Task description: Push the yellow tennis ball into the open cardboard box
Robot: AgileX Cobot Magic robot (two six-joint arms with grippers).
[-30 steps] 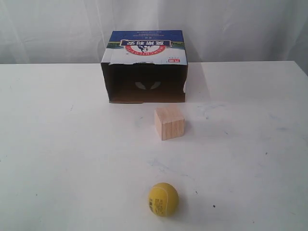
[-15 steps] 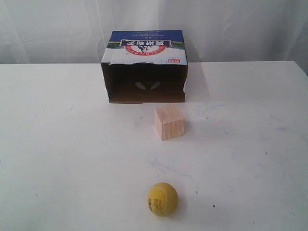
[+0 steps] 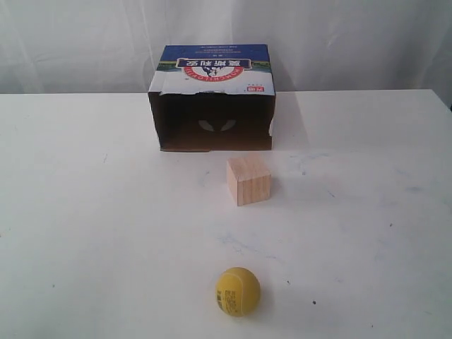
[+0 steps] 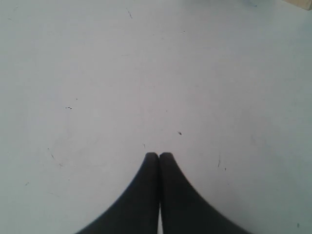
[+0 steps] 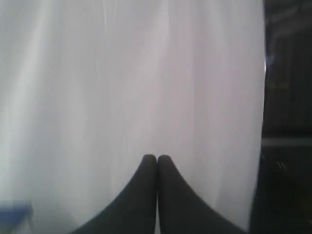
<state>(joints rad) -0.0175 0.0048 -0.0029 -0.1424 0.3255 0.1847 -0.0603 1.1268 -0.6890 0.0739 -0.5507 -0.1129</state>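
Left gripper [image 4: 159,156] closed, fingertips touching, above the white table [image 4: 97,73]. Mid-table, the yellow tennis ball [image 3: 238,291] sat near the front edge, well apart from the open cardboard box [image 3: 215,67] at the back; a wooden cube [image 3: 248,180] stood between them. Right gripper [image 5: 157,158] likewise closed, facing a white curtain [image 5: 122,73].

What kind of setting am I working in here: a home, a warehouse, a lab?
Most likely a lab or test bench: a bare white table backed by a white curtain, carrying only staged props: a yellow tennis ball, a wooden cube and an open cardboard box.
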